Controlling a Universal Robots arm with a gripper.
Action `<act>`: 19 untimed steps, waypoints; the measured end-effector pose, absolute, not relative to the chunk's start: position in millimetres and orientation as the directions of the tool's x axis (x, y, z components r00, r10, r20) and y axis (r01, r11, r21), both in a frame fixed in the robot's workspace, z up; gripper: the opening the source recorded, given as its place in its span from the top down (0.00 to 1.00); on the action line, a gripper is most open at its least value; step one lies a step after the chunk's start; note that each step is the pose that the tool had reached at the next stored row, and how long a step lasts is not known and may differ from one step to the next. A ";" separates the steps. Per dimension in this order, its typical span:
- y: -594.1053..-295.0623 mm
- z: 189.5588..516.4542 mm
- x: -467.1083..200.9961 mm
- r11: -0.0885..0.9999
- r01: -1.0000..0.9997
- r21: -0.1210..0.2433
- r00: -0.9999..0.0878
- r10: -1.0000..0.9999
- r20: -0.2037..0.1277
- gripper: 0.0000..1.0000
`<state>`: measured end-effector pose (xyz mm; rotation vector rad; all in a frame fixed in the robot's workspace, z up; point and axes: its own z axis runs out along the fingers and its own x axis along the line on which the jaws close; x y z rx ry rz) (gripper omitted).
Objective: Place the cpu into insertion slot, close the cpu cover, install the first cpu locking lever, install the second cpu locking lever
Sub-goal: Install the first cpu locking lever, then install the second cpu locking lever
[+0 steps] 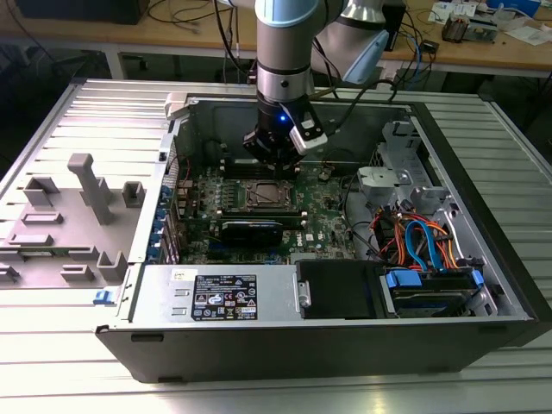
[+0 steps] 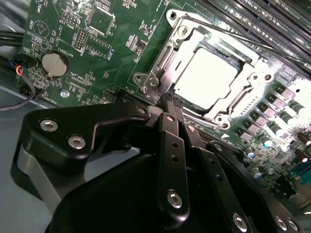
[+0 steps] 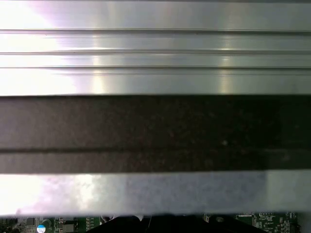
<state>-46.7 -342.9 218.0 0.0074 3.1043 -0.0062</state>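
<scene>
In the second wrist view the cpu [image 2: 210,75] lies flat in the insertion slot [image 1: 262,195], its pale metal top showing through the cut-out of the cpu cover [image 2: 256,77]. The cover lies down over the chip. My gripper [image 2: 170,101] is shut, its two black fingers pressed together with nothing between them. Their tips sit just beside the socket's near corner, close to a small metal lever hook [image 2: 152,83]. In the exterior view the gripper [image 1: 274,164] hangs straight down inside the open computer case, right above the socket on the green motherboard [image 1: 328,216].
Long black RAM slots [image 2: 272,19] run along one side of the socket. A power supply [image 1: 220,295], a drive bay [image 1: 431,289] and orange and blue cables [image 1: 418,233] fill the case's near side. A grey fixture [image 1: 90,185] stands on the ribbed table at the exterior view's left.
</scene>
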 end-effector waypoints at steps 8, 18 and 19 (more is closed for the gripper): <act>-342.9 218.0 -46.7 1.000 0.005 -0.004 -0.999 0.004 -0.037 0.89; -353.0 218.0 -46.7 1.000 0.004 -0.004 -0.999 0.004 -0.037 0.89; -354.0 218.0 -46.9 1.000 0.004 -0.004 -0.999 0.004 -0.037 0.89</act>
